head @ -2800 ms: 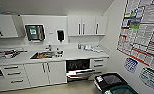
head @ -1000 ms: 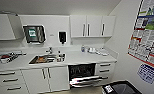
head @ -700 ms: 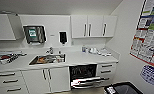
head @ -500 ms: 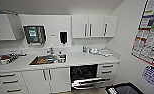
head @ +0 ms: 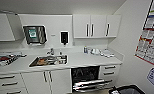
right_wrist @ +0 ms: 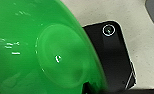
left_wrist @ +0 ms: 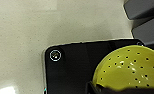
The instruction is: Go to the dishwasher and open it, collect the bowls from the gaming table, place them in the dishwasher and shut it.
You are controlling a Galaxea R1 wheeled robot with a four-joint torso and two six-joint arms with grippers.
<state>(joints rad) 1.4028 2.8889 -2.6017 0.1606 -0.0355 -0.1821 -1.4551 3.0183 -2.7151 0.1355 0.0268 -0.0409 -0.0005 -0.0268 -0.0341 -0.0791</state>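
— So where does the robot stand?

— Facing a kitchen counter (head: 93, 60) with a sink (head: 48, 60) let into it. The dishwasher (head: 86, 78) sits under the counter, to the right of the sink, with its door dropped open and a wire rack showing against the dark inside. White drawers (head: 108, 71) flank it on its right, white cabinet doors (head: 54, 80) on its left.

— And the left arm?

— Its wrist view has the yellow bowl (left_wrist: 129, 68) close against the camera, a round bowl dotted with small holes, hanging over the pale speckled floor (left_wrist: 30, 32). A dark part of the gripper overlaps the bowl's rim, so the bowl appears carried there. How far the fingers are parted cannot be told.

— The right one?

— Much the same. The green bowl (right_wrist: 43, 55) looms large right by that wrist, its underside and round base turned to the camera, the same pale floor beyond it. A dark piece meets its edge; the grip itself cannot be made out.

— Anything else up top?

— A wall poster (head: 150, 37) on the right, wall cupboards (head: 95, 26) above the counter, and a dark bin (head: 129, 89) low beside the drawers.
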